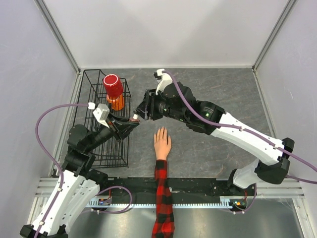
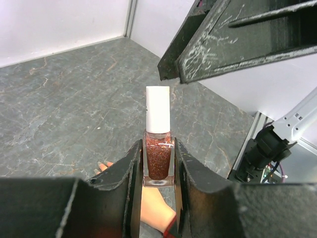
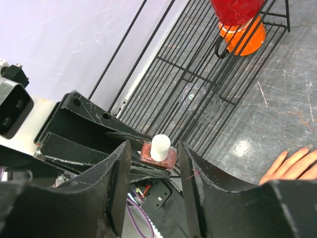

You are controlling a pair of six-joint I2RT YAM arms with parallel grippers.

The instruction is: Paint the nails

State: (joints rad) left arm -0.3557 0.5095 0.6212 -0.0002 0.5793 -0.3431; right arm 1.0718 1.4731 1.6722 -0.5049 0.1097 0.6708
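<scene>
The peach mannequin hand (image 1: 162,144) lies palm down at the table's middle, its plaid sleeve (image 1: 163,198) towards the near edge. Its nails (image 1: 161,130) point towards the far edge and are too small to judge. My left gripper (image 1: 132,121) is shut on a small bottle of red glitter nail polish (image 2: 158,159) with a white cap (image 2: 158,109), held upright above the hand (image 2: 151,206). My right gripper (image 1: 142,112) is open, its fingers (image 2: 223,49) just above the cap. In the right wrist view the cap (image 3: 161,147) sits between the open jaws, untouched.
A black wire rack (image 1: 106,144) stands at the left, holding a red cup (image 1: 113,85) on an orange object (image 1: 115,102). White walls close the back and sides. A black rail (image 1: 198,186) runs along the near edge.
</scene>
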